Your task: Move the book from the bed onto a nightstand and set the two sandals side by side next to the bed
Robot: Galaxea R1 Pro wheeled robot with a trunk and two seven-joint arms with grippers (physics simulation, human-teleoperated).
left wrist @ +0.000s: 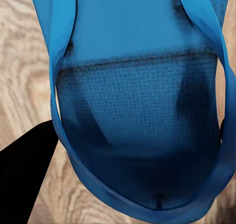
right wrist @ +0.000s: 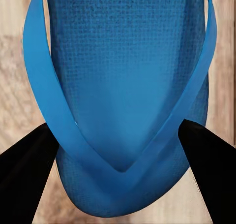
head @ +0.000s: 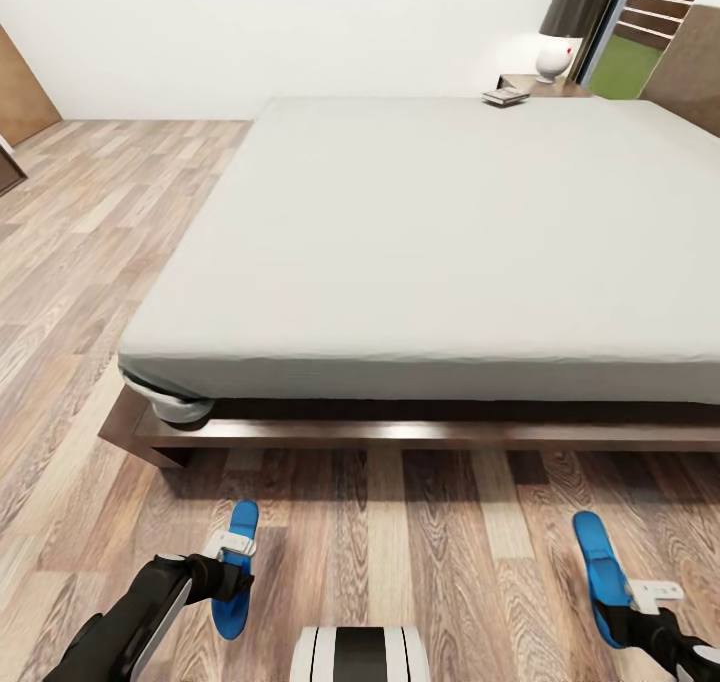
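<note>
Left gripper (head: 232, 574) clamped on one bright blue narrow sandal (head: 236, 568), right gripper (head: 622, 617) on the other (head: 600, 574), both above wood-plank floor (head: 420, 542) before the grey-mattress bed (head: 420, 252); risky: uneven release, crooked pair

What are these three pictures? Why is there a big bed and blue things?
A robot with two arms took them. The big picture comes from a camera on its head, looking down at a bed on a wooden floor. At the far edge of the mattress lies a small book, near a nightstand with a lamp. The other two pictures come from cameras near each gripper. The left gripper is at one blue sandal, and the right gripper is at the other sandal. Up close, both sandals look huge.
</note>
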